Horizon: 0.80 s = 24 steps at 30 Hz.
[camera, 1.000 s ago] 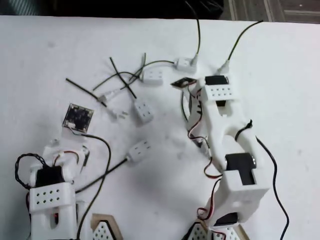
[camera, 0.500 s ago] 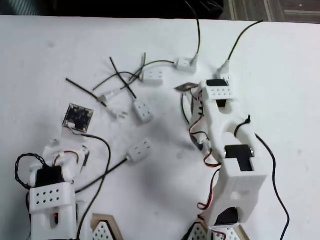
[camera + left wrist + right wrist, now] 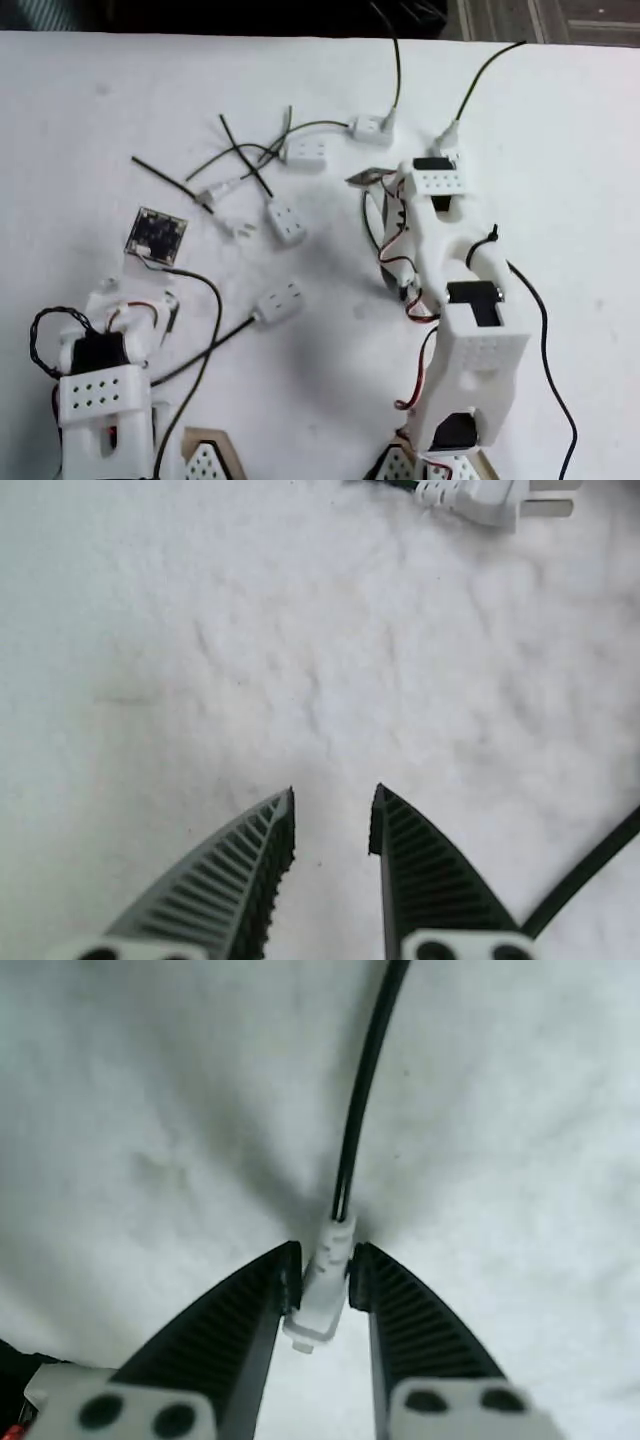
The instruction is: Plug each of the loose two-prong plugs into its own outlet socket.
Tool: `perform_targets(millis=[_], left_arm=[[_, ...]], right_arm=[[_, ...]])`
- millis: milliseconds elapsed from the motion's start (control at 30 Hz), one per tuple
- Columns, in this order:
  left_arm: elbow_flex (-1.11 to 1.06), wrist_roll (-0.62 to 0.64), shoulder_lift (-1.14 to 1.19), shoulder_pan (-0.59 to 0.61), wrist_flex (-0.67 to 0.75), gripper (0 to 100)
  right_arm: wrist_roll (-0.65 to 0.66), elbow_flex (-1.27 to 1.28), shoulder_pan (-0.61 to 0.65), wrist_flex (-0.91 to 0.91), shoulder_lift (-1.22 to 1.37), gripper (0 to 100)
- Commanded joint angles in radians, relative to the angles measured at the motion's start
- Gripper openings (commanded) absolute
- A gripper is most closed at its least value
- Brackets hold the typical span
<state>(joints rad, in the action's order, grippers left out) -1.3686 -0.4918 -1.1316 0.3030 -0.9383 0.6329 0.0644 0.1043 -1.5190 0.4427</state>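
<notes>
Change: over the last second the right arm has been folded more upright and its elbow drawn toward the far side of the table. Its wrist has been kept at the held plug. The left arm and the loose parts have been left where they were.
Left gripper: held narrowly open at the near left, with nothing between the fingers and bare table beneath.
Plug ahead of left gripper: white, with two metal prongs, laid flat and well apart from the fingertips.
Circuit board: small and dark, mounted on the left arm as part of its wrist camera, with a wire attached.
Nearest socket: a white block with its slots showing. A black lead is run from it toward the near left.
Second socket: a white block farther back, slots showing.
Loose plugs: white pieces laid among crossed black leads, left of the second socket. The prongs are too small to be made out.
Third socket: a white block with a lead attached at its left.
Farthest socket: a white block with a lead run off the far edge. Whether anything is seated in it cannot be told.
Right gripper: clamped on the held plug, whose black cord is led away ahead. The plug is held around mid-table, nearer than the farthest socket and apart from it.
</notes>
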Motion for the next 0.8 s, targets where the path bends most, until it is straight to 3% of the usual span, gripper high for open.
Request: perform_targets(millis=[0, 133, 367, 600, 767], left_arm=[[0.003, 0.002, -0.019, -0.005, 0.017, 14], [0.003, 0.002, -0.019, -0.005, 0.017, 14], [0.003, 0.002, -0.019, -0.005, 0.017, 14], [0.003, 0.002, -0.019, -0.005, 0.015, 14], [0.003, 0.002, -0.019, -0.005, 0.017, 14]], right_arm=[[0.014, -0.031, -0.004, -0.002, 0.002, 8.4], [0.097, -0.037, -0.004, -0.045, 0.028, 8.4], [0.100, -0.198, -0.012, -0.179, 0.107, 8.4], [0.100, -0.242, -0.012, -0.189, 0.200, 8.3], [0.100, -0.239, -0.013, -0.191, 0.174, 2.1]])
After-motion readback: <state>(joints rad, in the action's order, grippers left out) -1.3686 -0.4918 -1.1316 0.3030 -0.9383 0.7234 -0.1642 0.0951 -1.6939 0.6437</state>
